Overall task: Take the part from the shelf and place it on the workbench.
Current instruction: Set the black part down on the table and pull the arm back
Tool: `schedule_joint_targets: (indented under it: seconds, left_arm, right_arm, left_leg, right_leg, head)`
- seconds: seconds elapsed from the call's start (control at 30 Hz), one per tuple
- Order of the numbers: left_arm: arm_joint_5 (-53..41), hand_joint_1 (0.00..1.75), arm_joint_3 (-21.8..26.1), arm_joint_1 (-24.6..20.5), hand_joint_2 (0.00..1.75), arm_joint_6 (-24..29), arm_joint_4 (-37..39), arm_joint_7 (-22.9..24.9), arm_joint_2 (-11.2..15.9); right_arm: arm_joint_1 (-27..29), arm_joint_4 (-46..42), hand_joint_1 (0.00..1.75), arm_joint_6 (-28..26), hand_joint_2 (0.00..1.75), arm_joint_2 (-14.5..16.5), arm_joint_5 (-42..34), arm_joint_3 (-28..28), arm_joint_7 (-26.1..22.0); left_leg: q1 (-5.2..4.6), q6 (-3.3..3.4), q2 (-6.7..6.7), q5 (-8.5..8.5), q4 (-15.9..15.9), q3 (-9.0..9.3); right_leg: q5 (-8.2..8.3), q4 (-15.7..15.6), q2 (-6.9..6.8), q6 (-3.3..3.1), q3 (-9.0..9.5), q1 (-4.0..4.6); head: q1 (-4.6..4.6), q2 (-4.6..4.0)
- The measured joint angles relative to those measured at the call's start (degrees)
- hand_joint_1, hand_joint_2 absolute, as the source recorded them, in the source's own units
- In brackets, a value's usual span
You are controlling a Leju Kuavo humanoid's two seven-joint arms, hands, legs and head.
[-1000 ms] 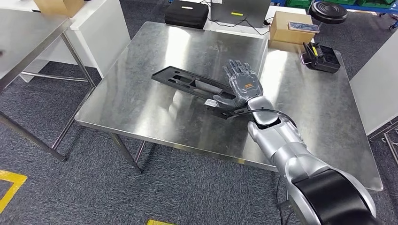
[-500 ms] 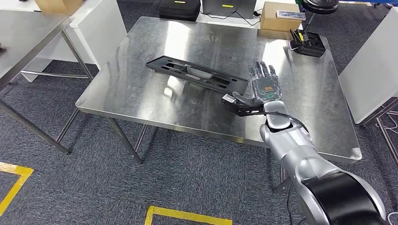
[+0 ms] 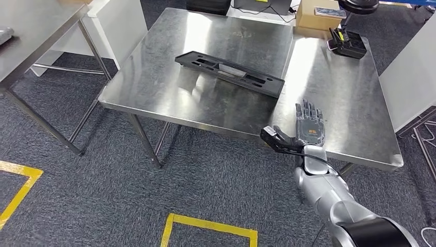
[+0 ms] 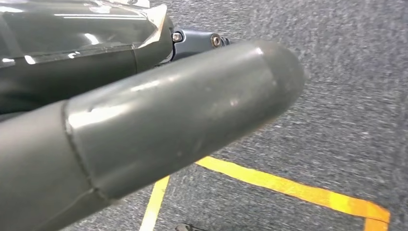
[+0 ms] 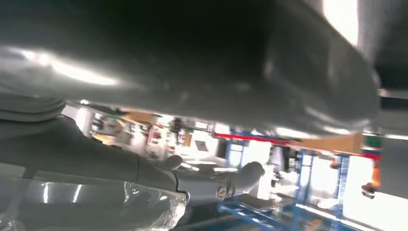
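Lying on the workbench (image 3: 154, 92) well beyond the empty, spread right hand (image 3: 307, 129), the part (image 3: 229, 73) sits free; a black device (image 3: 348, 43) stands farther off.

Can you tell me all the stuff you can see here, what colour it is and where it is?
Long flat black plastic part: one, black, lying on the steel workbench, near its middle.
Shiny steel workbench: one, silver, ahead of the robot.
Second steel table: one, grey, off to the far left.
Small black device: one, black, on the workbench's far right corner.
Cardboard box: one, brown, behind the workbench's far edge.
Yellow floor tape: several lines, yellow, on the grey carpet.
Grey carpet: one, dark grey, under everything.
Right hand: one, dark grey, over the workbench's near right edge, fingers spread, holding nothing.
Left hand: one, grey, hanging over the carpet; whether it is open is unclear.
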Motion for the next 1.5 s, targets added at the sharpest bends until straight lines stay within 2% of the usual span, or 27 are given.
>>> schedule_joint_targets:
  seconds: [0.07,0.1,0.17,0.2,0.27,0.33,0.37,0.4,0.47,0.53,0.57,0.63,0.7,0.77,0.8,0.87,0.93,1.03,1.07,1.13,1.2,1.27,1.3,1.33,1.4,1.47,1.5]
  left_arm:
    - [0.0,0.0,0.2,0.0,0.0,0.3,0.0,0.3,-0.2]
    - [0.0,0.0,0.4,0.0,0.0,0.5,0.0,0.5,-0.4]
    - [0.0,0.0,0.6,0.0,0.0,0.8,0.0,0.7,-0.6]
    - [-0.1,0.0,0.7,0.0,0.0,0.8,0.0,0.8,-0.7]
    - [-0.4,0.0,0.8,-0.1,0.0,0.9,0.0,0.9,-0.9]
    - [-0.6,0.0,1.0,-0.1,0.0,1.0,0.0,0.9,-1.0]
    - [-0.7,0.0,1.1,-0.1,0.0,1.0,0.0,0.9,-1.0]
    - [-0.7,0.0,1.2,-0.1,0.0,1.0,0.0,0.9,-1.0]
    - [-0.7,0.0,1.3,0.0,0.0,1.0,0.0,0.8,-1.0]
    - [-0.6,0.0,1.4,-0.1,0.0,1.0,0.0,0.8,-1.0]
    - [-0.6,0.0,1.4,-0.1,0.0,1.0,0.0,0.8,-0.9]
    - [-0.6,0.0,1.4,-0.1,0.0,1.0,0.0,1.0,-0.9]
    - [-0.7,0.0,1.4,-0.2,0.0,1.0,0.0,1.2,-0.9]
    - [-1.2,0.0,1.4,-0.5,0.0,0.8,0.0,1.3,-0.9]
    - [-1.5,0.0,1.4,-0.7,0.0,0.6,0.0,1.3,-0.9]
    - [-2.1,0.0,1.4,-0.7,0.0,0.0,0.0,1.1,-0.9]
    - [-2.6,0.0,1.4,-0.6,0.0,-0.4,0.1,1.0,-0.9]
    - [-2.8,0.0,1.4,-0.6,0.0,-0.6,0.1,0.9,-0.8]
    - [-2.8,0.0,1.4,-0.6,0.0,-0.6,0.1,0.9,-0.8]
    - [-2.9,0.0,1.4,-0.6,0.0,-0.7,0.1,0.9,-0.8]
    - [-3.1,0.0,1.4,-0.6,0.0,-0.7,0.1,0.9,-0.8]
    - [-3.5,0.0,1.2,-0.7,0.0,-0.8,0.1,0.8,-0.7]
    - [-3.6,0.0,1.2,-0.7,0.0,-0.8,0.1,0.8,-0.7]
    - [-3.7,0.0,1.1,-0.7,0.0,-0.8,0.1,0.7,-0.6]
    - [-3.8,0.0,1.0,-0.5,0.0,-0.8,0.1,0.7,-0.4]
    - [-3.8,0.0,1.0,-0.4,0.0,-0.8,0.2,0.7,-0.3]
    - [-3.8,0.0,1.0,-0.3,0.0,-0.8,0.2,0.6,-0.2]
  right_arm:
    - [3.0,-0.2,0.0,-1.9,0.0,-0.5,1.3,-0.8,2.4]
    - [4.6,-0.4,0.0,-2.5,0.0,-0.8,2.1,-1.3,3.4]
    - [7.4,-1.2,0.0,-2.9,0.0,-1.1,3.3,-2.1,4.6]
    - [8.4,-1.7,0.0,-3.0,0.0,-1.1,3.6,-2.6,4.8]
    - [10.5,-2.6,0.0,-3.2,0.0,-1.2,4.0,-4.0,5.0]
    - [12.7,-3.0,0.0,-3.3,0.0,-1.2,4.0,-5.2,5.4]
    - [13.6,-3.0,0.0,-3.3,0.0,-1.2,4.0,-5.7,5.6]
    - [14.4,-3.1,0.0,-3.3,0.0,-1.1,3.8,-6.0,5.7]
    - [15.9,-3.2,0.0,-3.3,0.0,-0.9,3.0,-6.8,5.7]
    - [17.8,-3.1,0.0,-3.3,0.0,-0.9,1.0,-7.4,5.6]
    - [18.7,-2.9,0.0,-3.3,0.0,-0.8,-0.2,-7.5,5.5]
    - [20.1,-2.1,0.0,-3.3,0.87,-0.6,-2.3,-7.7,4.9]
    - [21.2,-1.0,0.0,-3.2,1.75,-0.2,-4.1,-8.5,3.9]
    - [22.6,0.0,0.0,-2.6,1.75,0.3,-6.3,-9.9,2.3]
    - [23.5,0.6,0.0,-1.9,1.75,0.6,-7.8,-10.9,1.1]
    - [25.6,1.7,0.0,-0.5,1.75,1.2,-11.2,-13.2,-1.7]
    - [28.0,2.6,0.0,0.5,1.75,1.9,-13.3,-15.6,-3.4]
    - [30.1,3.6,0.0,1.0,1.75,2.5,-13.9,-17.8,-3.9]
    - [30.4,3.8,0.0,1.2,1.75,2.6,-14.0,-18.3,-4.0]
    - [30.6,4.2,0.0,2.0,1.75,2.7,-14.3,-19.1,-4.0]
    - [30.8,4.4,0.0,4.3,1.75,2.8,-15.8,-20.1,-4.0]
    - [31.4,4.5,0.0,7.4,1.75,3.2,-18.4,-21.7,-4.1]
    - [31.8,4.6,0.0,8.5,1.75,3.4,-19.4,-22.7,-4.2]
    - [32.4,4.8,0.0,9.1,1.75,3.6,-20.0,-23.5,-4.2]
    - [33.4,5.2,0.0,9.6,1.75,4.1,-20.3,-24.7,-4.2]
    - [34.0,5.5,0.0,10.7,1.75,4.4,-20.0,-25.4,-3.2]
    - [34.2,5.6,0.0,11.5,1.31,4.5,-19.7,-25.6,-2.6]
  left_leg:
    - [-0.06,0.23,-0.14,0.91,0.0,-1.06]
    - [-0.07,0.16,-0.23,1.35,0.1,-1.59]
    - [-0.07,-0.21,-0.3,2.25,0.3,-2.79]
    - [-0.15,-0.51,-0.26,2.67,0.5,-3.39]
    - [-0.25,-1.2,-0.14,3.63,0.6,-4.0]
    - [-0.31,-1.81,-0.22,4.72,0.4,-4.28]
    - [-0.26,-2.05,-0.3,4.75,0.5,-4.64]
    - [-0.21,-2.25,-0.31,3.68,1.2,-5.23]
    - [-0.03,-2.67,-0.17,-1.96,5.8,-6.83]
    - [0.08,-3.18,-0.08,-7.55,13.7,-8.24]
    - [0.16,-3.4,-0.08,-8.26,16.8,-8.39]
    - [0.41,-3.65,-0.07,-5.96,18.4,-6.49]
    - [0.68,-3.68,-0.12,-3.87,12.8,-0.82]
    - [0.66,-3.38,-0.31,-5.67,4.1,5.61]
    - [0.47,-3.09,-0.43,-6.75,1.3,7.31]
    - [0.14,-2.05,-0.35,-6.66,-0.3,7.26]
    - [-0.01,-0.61,-0.05,-5.08,-0.6,5.75]
    - [-0.18,0.32,0.39,-2.47,-0.6,2.64]
    - [-0.22,0.24,0.52,-1.56,-0.6,1.56]
    - [-0.23,-0.04,0.79,0.16,-0.4,-0.56]
    - [-0.2,-0.53,0.94,1.75,-0.1,-2.56]
    - [-0.3,-1.21,0.93,3.06,0.2,-3.68]
    - [-0.35,-1.51,0.91,3.62,0.2,-3.8]
    - [-0.37,-1.79,0.89,4.17,0.2,-3.86]
    - [-0.14,-2.32,0.79,3.94,0.5,-4.38]
    - [0.14,-2.81,0.64,-0.66,3.8,-5.69]
    - [0.22,-3.01,0.56,-4.11,7.2,-6.55]
  right_leg:
    - [-2.03,6.1,0.05,0.52,-1.0,-0.08]
    - [-1.49,6.2,0.07,1.06,-0.17,-0.08]
    - [1.08,0.2,0.05,2.01,4.39,-0.2]
    - [1.65,-4.5,0.06,2.04,7.48,-0.17]
    - [1.68,-10.8,0.2,1.33,11.19,0.33]
    - [1.92,-11.8,0.28,0.51,11.05,0.8]
    - [2.38,-11.8,0.19,0.06,10.62,0.38]
    - [2.94,-11.7,0.07,-0.63,10.07,0.03]
    - [4.4,-11.7,-0.17,-2.02,8.58,-0.53]
    - [5.94,-11.7,-0.41,-2.56,6.74,-0.26]
    - [6.65,-11.6,-0.53,-2.52,5.82,-0.18]
    - [8.09,-11.4,-0.67,-2.25,3.81,-0.11]
    - [9.43,-11.1,-0.55,-1.73,1.92,-0.09]
    - [10.69,-10.8,-0.53,-0.94,0.81,0.15]
    - [11.32,-10.8,-0.62,-0.5,0.61,0.29]
    - [12.42,-11.1,-0.77,0.39,0.37,0.36]
    - [10.08,-9.5,-0.59,0.27,-0.67,0.23]
    - [1.41,0.7,-0.35,-0.68,-3.21,-0.03]
    - [0.24,4.4,-0.28,-0.28,-3.41,-0.06]
    - [1.79,7.5,-0.14,1.21,-1.76,-0.09]
    - [3.78,2.6,-0.07,2.05,3.99,-0.19]
    - [1.52,-7.7,0.03,1.14,11.6,0.25]
    - [-0.02,-11.3,0.09,0.52,13.83,0.54]
    - [-0.78,-13.3,0.13,0.02,14.78,0.87]
    - [-0.12,-13.2,0.02,-1.02,13.8,0.42]
    - [1.21,-13.1,-0.19,-2.47,12.42,-0.08]
    - [1.93,-13.0,-0.27,-2.94,11.77,0.02]
  head:
    - [0.03,0.0]
    - [0.08,0.0]
    - [0.19,0.0]
    - [0.26,0.0]
    - [0.18,0.0]
    - [0.11,0.0]
    - [0.12,0.0]
    - [0.05,0.0]
    - [-0.14,0.0]
    - [-0.22,0.0]
    - [-0.2,0.0]
    - [-0.22,0.0]
    - [-0.28,0.0]
    - [-0.26,0.0]
    - [-0.24,0.0]
    - [-0.19,0.0]
    - [-0.1,0.0]
    - [0.27,0.0]
    - [0.33,0.0]
    - [0.41,0.0]
    - [0.41,0.0]
    - [0.37,0.0]
    - [0.28,0.0]
    - [0.23,0.0]
    - [0.08,0.0]
    - [-0.1,0.0]
    - [-0.2,0.0]
